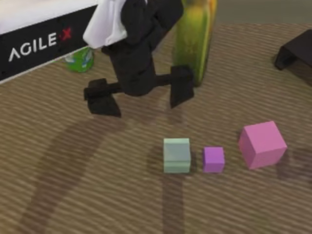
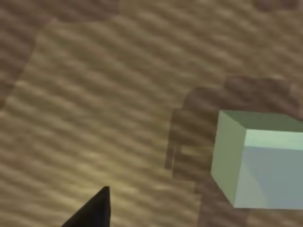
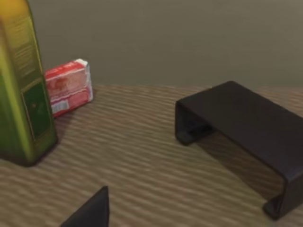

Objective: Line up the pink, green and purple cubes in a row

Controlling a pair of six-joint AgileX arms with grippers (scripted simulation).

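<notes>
1. Seen from above, the left claw [image 1: 139,97] hangs over the worktop [image 1: 73,185], its two fingers spread wide and holding nothing. It sits up-table and left of the cubes.
2. The same view shows all three cubes on the worktop. The green cube [image 1: 176,155] is leftmost, the purple cube [image 1: 213,159] is just beside it with a narrow gap, and the pink cube [image 1: 262,144] lies further right, apart and turned at an angle.
3. The left wrist view shows only the green cube [image 2: 258,161] at close range on bare worktop, plus one dark fingertip [image 2: 92,210]. The purple and pink cubes are out of its sight.
4. The right wrist view shows none of the cubes. It takes in the tall green-yellow bottle [image 3: 21,85], a red packet [image 3: 68,92] lying near the worktop's far edge, and a low black stand [image 3: 246,137].
5. The right claw shows only as a dark fingertip in its own wrist view, so I cannot tell how it is set.
6. Open worktop lies left of and below the cubes in the top view. The bottle [image 1: 195,39] and a green can [image 1: 80,59] stand up-table, and the black stand [image 1: 295,48] sits at the right edge.
</notes>
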